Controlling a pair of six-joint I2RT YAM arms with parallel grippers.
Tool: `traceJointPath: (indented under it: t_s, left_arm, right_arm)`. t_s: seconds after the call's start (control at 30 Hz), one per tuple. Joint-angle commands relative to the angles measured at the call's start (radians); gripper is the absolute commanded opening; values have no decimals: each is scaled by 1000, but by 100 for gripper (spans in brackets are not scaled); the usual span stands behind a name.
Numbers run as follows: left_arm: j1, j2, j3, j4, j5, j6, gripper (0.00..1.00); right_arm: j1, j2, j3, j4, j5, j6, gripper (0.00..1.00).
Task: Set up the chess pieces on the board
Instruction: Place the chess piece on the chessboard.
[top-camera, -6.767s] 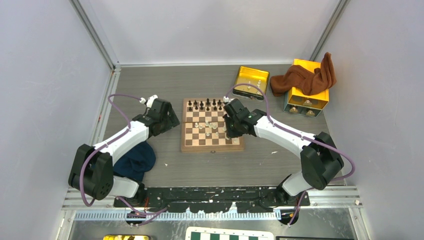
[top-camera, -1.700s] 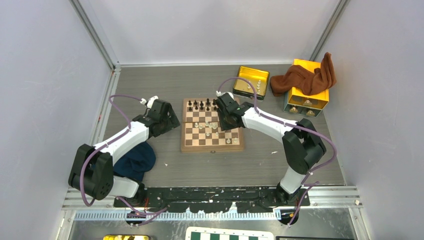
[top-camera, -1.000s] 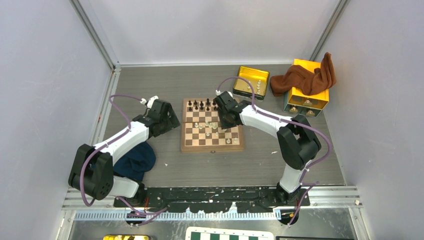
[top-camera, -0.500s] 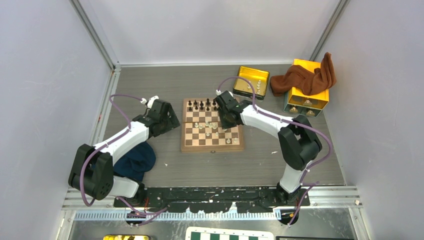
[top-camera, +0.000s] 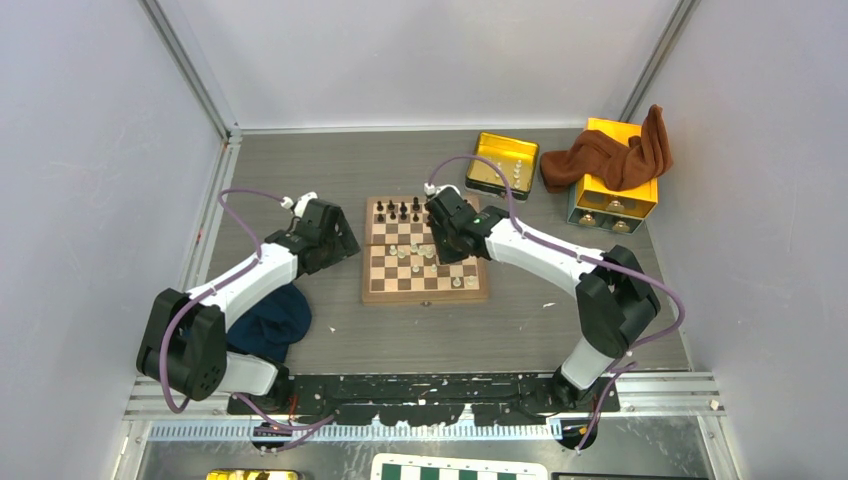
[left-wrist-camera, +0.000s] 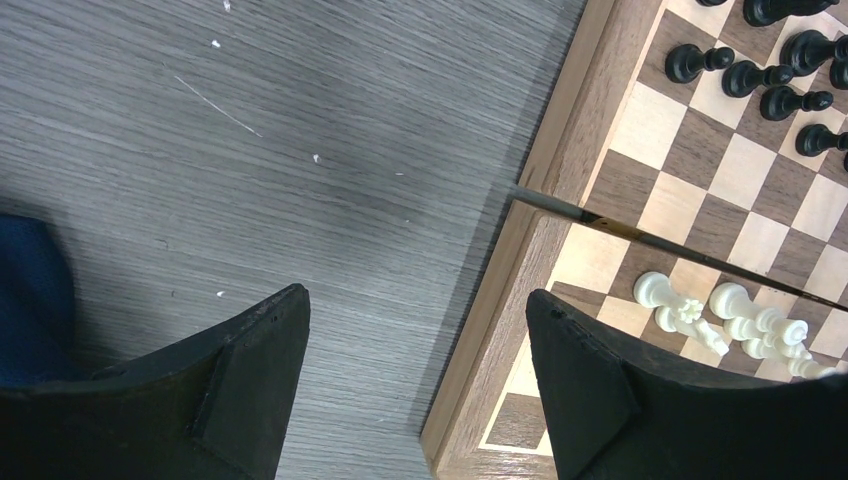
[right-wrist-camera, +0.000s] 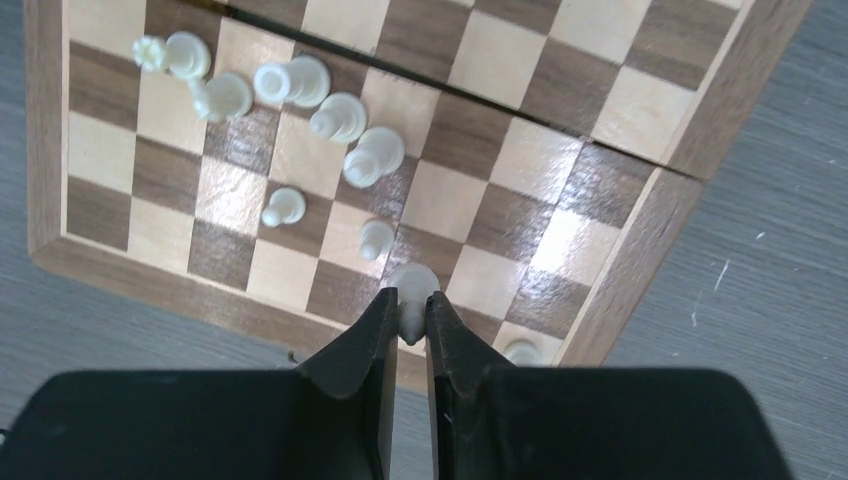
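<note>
Right gripper (right-wrist-camera: 411, 305) pinches a white piece (right-wrist-camera: 412, 280) over the board (right-wrist-camera: 640, 250); left gripper (left-wrist-camera: 417, 310) hangs spread at its left edge. Next, likely: lower it upright onto a near-row square, release.

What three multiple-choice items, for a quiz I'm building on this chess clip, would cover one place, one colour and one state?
1. On the board, the dark pieces stand in: A the far rows; B the near rows; C the right border.
2. The piece pinched in the right fingers is: A black; B cream-white; C red.
3. The left fingers are: A shut on a pawn; B shut on cloth; C open, empty.
Key: A, black figures line the far edge; B, a pale piece shows between the tips; C, a wide gap with nothing in it.
</note>
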Motion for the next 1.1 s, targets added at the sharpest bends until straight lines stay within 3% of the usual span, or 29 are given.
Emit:
traceJointPath:
  t_s: [0.0,1.07]
  left_arm:
    - [7,-41,-8,30,-3,-12,80]
    - [6,-39,-13,24,3,-11,80]
  right_arm:
    - [36,-68,-22,-12,17,17,1]
    - [97,-25,-123,56,45,34,1]
